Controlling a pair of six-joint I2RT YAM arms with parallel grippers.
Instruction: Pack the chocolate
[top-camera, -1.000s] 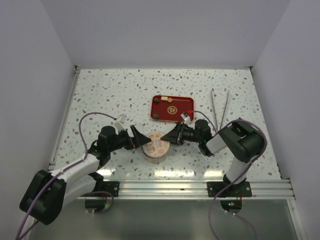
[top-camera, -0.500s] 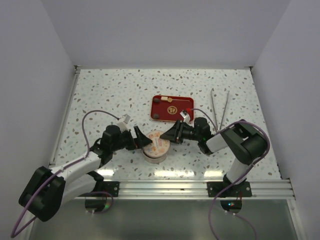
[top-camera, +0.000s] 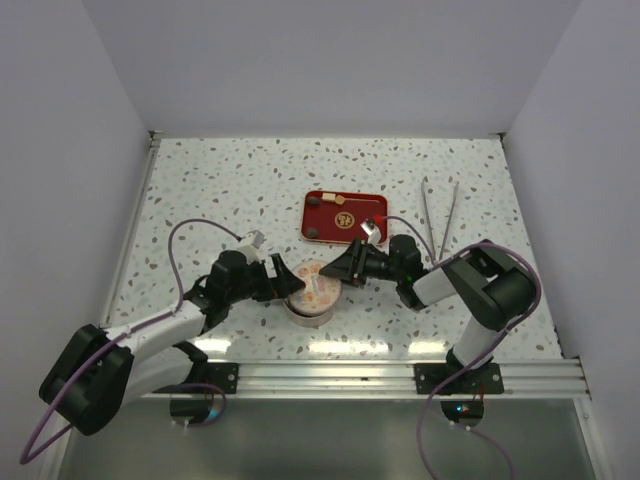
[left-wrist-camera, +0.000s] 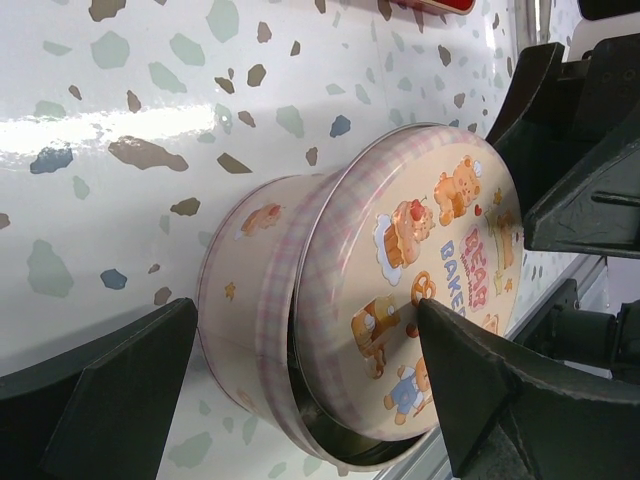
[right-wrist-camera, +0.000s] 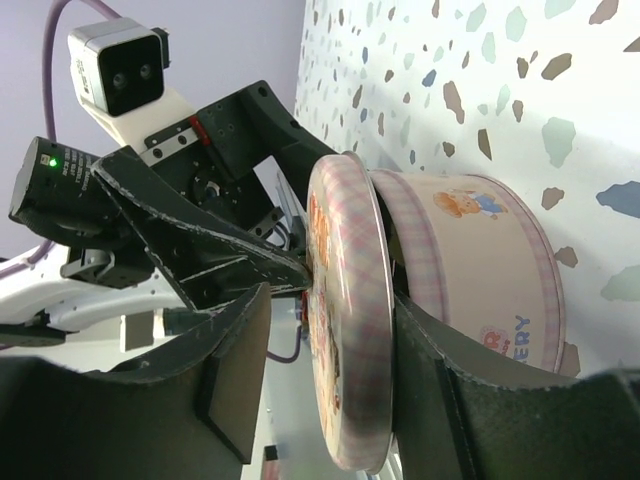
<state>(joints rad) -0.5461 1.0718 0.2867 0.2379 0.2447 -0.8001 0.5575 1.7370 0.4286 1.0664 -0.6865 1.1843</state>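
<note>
A round pink tin (top-camera: 308, 300) with a bear-printed lid (top-camera: 314, 283) stands near the table's front. In the left wrist view the lid (left-wrist-camera: 420, 270) sits tilted on the tin (left-wrist-camera: 250, 300), leaving a gap at one side. My left gripper (top-camera: 285, 278) is open and straddles the tin, one finger (left-wrist-camera: 500, 400) touching the lid's face. My right gripper (top-camera: 337, 271) has the lid's rim (right-wrist-camera: 350, 330) between open jaws, one finger (right-wrist-camera: 430, 380) under it. Dark brown chocolate pieces (top-camera: 316, 201) and a cream one (top-camera: 343, 214) lie in the red tray (top-camera: 370, 207).
Metal tongs (top-camera: 440, 215) lie right of the red tray. The white walls close the table on three sides. The aluminium rail (top-camera: 330, 375) with both arm bases runs along the front edge.
My left gripper has moved down a little at the tin, and its finger now reaches over the lid. My right gripper has shifted only slightly.
</note>
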